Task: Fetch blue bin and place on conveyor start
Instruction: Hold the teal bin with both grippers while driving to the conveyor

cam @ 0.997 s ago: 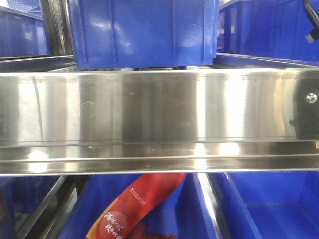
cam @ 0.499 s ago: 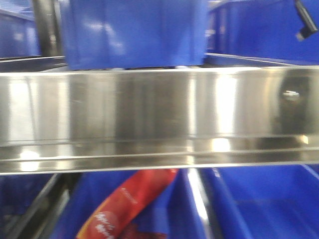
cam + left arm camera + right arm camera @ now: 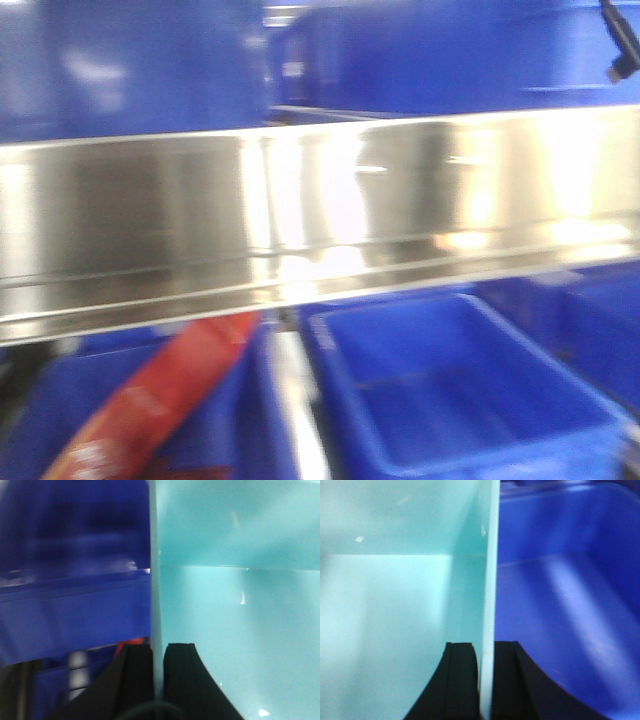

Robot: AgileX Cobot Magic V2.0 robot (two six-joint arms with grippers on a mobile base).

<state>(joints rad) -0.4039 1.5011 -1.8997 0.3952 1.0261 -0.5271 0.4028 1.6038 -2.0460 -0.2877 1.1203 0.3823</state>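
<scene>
The pale aqua blue bin (image 3: pixel 235 605) fills the right of the left wrist view and the left of the right wrist view (image 3: pixel 395 600). My left gripper (image 3: pixel 158 652) is shut on the bin's left wall, one black finger inside, one outside. My right gripper (image 3: pixel 486 650) is shut on the bin's right wall in the same way. The bin and both grippers do not show in the front view. The conveyor start is out of view.
A shiny stainless-steel shelf rail (image 3: pixel 320 210) crosses the front view. Dark royal-blue bins stand above it (image 3: pixel 130 60) and below it (image 3: pixel 450 390). A red packet (image 3: pixel 160 400) lies in a lower bin. Dark blue bins flank the aqua bin (image 3: pixel 75 580) (image 3: pixel 565 605).
The front view has swung: the shelf rail now tilts, the upper bin and red packet have slid left, and an open dark blue bin has come into view at lower right.
</scene>
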